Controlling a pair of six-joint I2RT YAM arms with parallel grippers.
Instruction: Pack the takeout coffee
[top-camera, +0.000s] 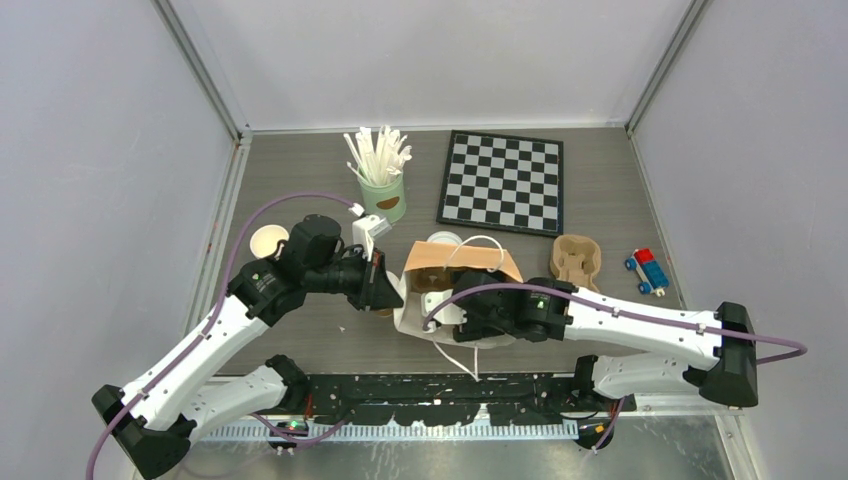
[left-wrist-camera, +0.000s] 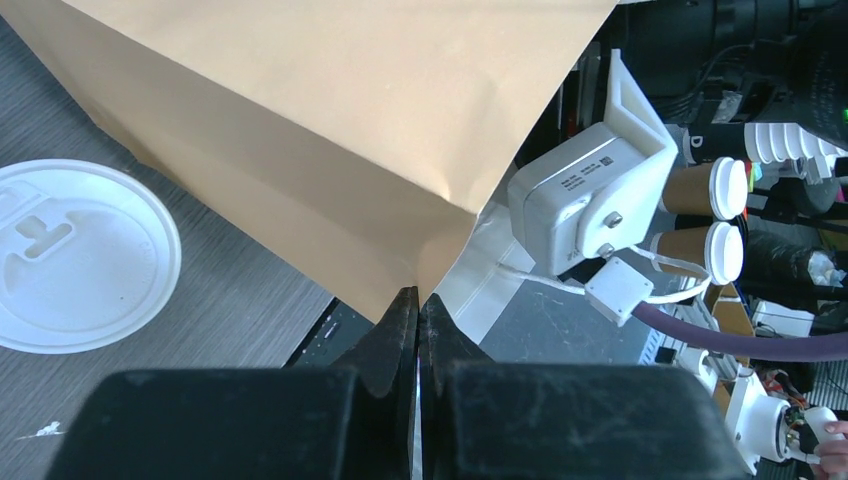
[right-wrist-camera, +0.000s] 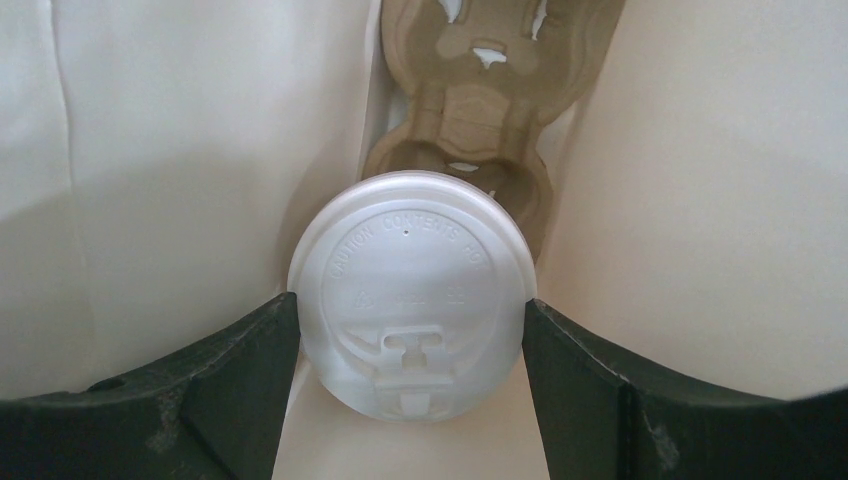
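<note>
Clasps the lidded cup (right-wrist-camera: 410, 260) on both sides with the right end effector (right-wrist-camera: 410, 325), spread wide, inside the paper bag (right-wrist-camera: 150, 150) (pulp tray (right-wrist-camera: 470, 90) deeper in). Pinches the bag's edge with the left end effector (left-wrist-camera: 418, 312), pressed together.

A: Centre table: paper bag (top-camera: 455, 260), a lidded cup (right-wrist-camera: 410, 300) inside it over a pulp tray (right-wrist-camera: 470, 70).
B: And behind?
A: Can of sticks (top-camera: 380, 190) behind-left, chessboard (top-camera: 502, 182) behind-right.
B: The sides?
A: Open cup (top-camera: 268, 240) left; another tray (top-camera: 577, 260) (just beside the bag), then toy car (top-camera: 647, 270), right.
</note>
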